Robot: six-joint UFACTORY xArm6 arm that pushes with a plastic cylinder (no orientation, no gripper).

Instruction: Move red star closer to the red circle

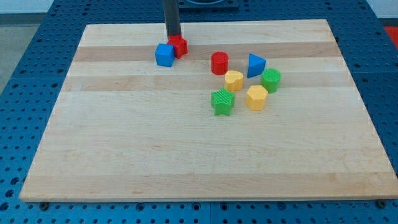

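Note:
The red star lies near the view's top, left of centre, partly hidden behind my rod and touching a blue cube on its lower left. The red circle stands to the right of it, a short gap away. My tip sits right at the star's upper left edge, above the blue cube.
Right of the red circle lie a blue triangle, a green circle, a yellow heart, a yellow hexagon and a green star. The wooden board rests on a blue perforated table.

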